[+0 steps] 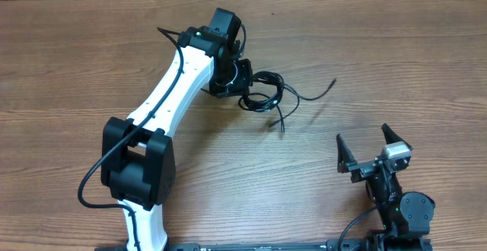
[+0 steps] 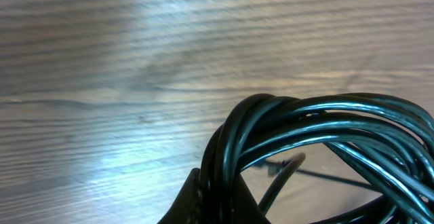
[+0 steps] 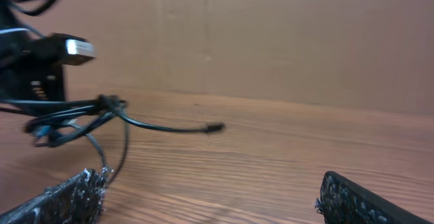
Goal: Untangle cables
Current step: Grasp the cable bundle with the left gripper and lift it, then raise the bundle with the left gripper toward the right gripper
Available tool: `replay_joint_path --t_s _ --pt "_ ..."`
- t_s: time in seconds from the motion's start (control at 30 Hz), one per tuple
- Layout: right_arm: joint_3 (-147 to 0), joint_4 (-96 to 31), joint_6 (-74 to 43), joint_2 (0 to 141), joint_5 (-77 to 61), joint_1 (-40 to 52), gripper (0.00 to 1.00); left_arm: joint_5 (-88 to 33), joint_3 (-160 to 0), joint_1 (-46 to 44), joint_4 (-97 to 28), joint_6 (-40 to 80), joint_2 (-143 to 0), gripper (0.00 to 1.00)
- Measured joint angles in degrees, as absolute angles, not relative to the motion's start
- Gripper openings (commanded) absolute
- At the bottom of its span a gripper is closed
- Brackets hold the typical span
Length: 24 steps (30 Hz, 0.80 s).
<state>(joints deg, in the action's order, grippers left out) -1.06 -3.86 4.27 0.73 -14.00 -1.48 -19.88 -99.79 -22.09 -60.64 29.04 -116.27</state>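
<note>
The cables (image 1: 266,93) are a tangled bundle of thin black cords at the middle rear of the table, with loose ends trailing right and toward the front. My left gripper (image 1: 242,80) is shut on the bundle's left side. In the left wrist view the glossy black loops (image 2: 298,125) rise from between the fingers (image 2: 220,197), and a pale-tipped end shows inside the loop. My right gripper (image 1: 373,150) is open and empty near the front right, well apart from the cables. The right wrist view shows the bundle (image 3: 88,115) at far left and one cord end (image 3: 213,127) pointing right.
The wooden table (image 1: 380,68) fills the view. A brown cardboard wall (image 3: 271,34) stands behind the table's far edge. The left arm's white links (image 1: 171,91) stretch from the front left to the bundle.
</note>
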Motion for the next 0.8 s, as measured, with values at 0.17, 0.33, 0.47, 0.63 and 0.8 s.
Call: replay_joint_path --t_s 0.17,0.33,0.47,0.63,0.8 --pt "-1.1 -2.4 -5.3 0.7 -19.5 -1.5 1.00 -22.3 -99.8 -22.1 -60.4 32.2 -116.3 0.04" --pt "-1.1 -3.2 -30.1 0.8 -23.9 -1.5 1.00 -22.3 -99.8 -22.1 -60.4 42.7 -116.3 0.04" --pt "-1.1 -3.0 -47.3 0.8 -30.0 -1.5 1.00 -20.1 -99.8 -22.7 -60.4 53.2 -116.3 0.04" --pt "-1.1 -2.9 -58.1 0.8 -38.2 -1.5 1.00 -18.2 -99.8 -24.4 -60.5 67.0 -116.3 0.04" --pt "-1.1 0.0 -56.2 0.8 -40.6 -1.5 0.99 -17.4 -99.8 -26.0 -60.7 77.4 -116.3 0.04"
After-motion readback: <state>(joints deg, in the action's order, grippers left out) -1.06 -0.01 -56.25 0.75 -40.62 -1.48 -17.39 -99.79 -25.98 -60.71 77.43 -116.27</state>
